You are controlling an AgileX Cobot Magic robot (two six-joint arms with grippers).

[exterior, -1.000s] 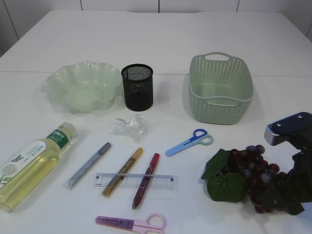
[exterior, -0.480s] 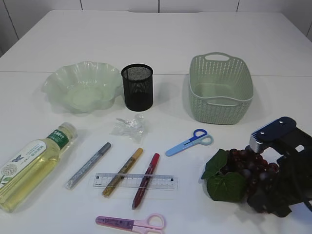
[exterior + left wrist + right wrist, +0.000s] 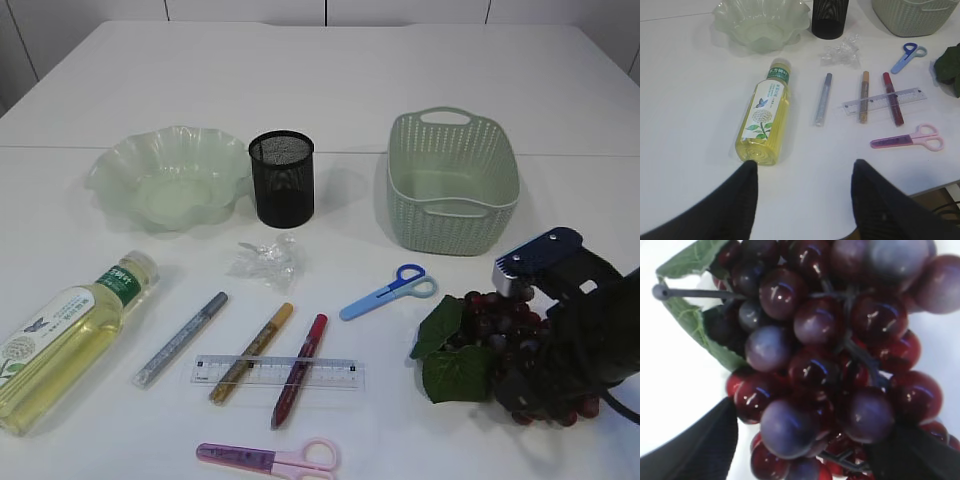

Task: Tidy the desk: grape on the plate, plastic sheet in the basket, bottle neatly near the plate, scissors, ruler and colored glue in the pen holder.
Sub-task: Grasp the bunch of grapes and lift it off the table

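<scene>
Plate (image 3: 168, 178) back left, pen holder (image 3: 282, 178) just right of it, basket (image 3: 452, 182) back right. Bottle (image 3: 62, 340) front left; ruler (image 3: 277, 372) across 2 glue pens (image 3: 298, 370); grapes (image 3: 505, 345) front right.

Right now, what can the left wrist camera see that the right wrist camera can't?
Only the left wrist view shows the bottle lying on its side, the wavy green plate, the crumpled plastic sheet, three glue pens with the clear ruler across two of them, the pink scissors and the blue scissors. Only the right wrist view shows the grapes up close, with the stem, between the right pincer's fingers. Both show a green leaf and the white table.
</scene>
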